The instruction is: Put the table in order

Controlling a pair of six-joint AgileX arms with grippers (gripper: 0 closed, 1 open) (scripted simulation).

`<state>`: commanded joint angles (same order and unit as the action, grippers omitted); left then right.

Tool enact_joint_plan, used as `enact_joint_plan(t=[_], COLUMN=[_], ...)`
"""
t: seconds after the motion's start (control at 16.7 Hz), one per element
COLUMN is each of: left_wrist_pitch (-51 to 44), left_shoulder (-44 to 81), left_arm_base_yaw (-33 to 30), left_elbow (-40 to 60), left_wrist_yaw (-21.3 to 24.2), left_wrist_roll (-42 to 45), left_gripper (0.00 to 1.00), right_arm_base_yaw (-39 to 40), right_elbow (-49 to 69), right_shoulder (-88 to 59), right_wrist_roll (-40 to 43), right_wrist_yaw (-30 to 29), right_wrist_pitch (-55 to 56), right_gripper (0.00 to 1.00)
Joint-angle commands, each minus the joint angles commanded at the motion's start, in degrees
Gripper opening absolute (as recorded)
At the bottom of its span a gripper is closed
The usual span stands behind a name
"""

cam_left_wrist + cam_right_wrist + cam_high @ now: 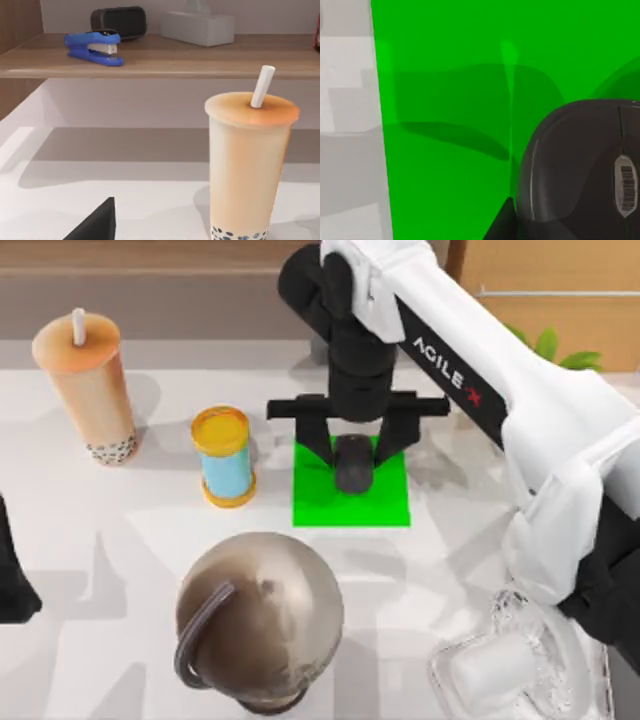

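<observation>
On green mat point(351, 502) | right hand point(353, 453) spread astride mouse point(353, 464) | table point(440, 540) beneath

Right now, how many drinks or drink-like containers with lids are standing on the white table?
2. A bubble tea cup with a straw stands at the table's far left; a blue can with a yellow lid stands between it and the green mat. Others may be hidden.

A bubble tea cup point(88, 390) is set near the counter's far left corner; a black mouse point(353, 462) is laid on a green mat point(350, 502) mid-counter.
</observation>
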<state>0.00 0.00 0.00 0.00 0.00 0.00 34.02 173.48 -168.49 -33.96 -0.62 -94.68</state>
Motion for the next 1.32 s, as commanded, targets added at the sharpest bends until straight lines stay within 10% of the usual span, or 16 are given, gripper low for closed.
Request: enact_joint_plan(t=[0.24, 1.02, 1.32], left_wrist_pitch=[0.0, 0.0, 0.0], left_shoulder=[0.0, 0.0, 0.0], left_arm_base_yaw=[0.0, 0.0, 0.0], left_elbow=[0.0, 0.0, 0.0], left_wrist_yaw=[0.0, 0.0, 0.0], left_wrist_roll=[0.0, 0.0, 0.0], left_gripper=[1.00, 1.00, 1.00], right_arm_base_yaw=[0.1, 0.1, 0.1], right_elbow=[0.1, 0.1, 0.1], right_shoulder=[0.0, 0.0, 0.0], right_wrist_roll=[0.0, 0.0, 0.0], right_wrist_yaw=[-0.1, -0.1, -0.1], right_wrist_pitch=[0.0, 0.0, 0.0], right_gripper=[0.00, 0.98, 1.00])
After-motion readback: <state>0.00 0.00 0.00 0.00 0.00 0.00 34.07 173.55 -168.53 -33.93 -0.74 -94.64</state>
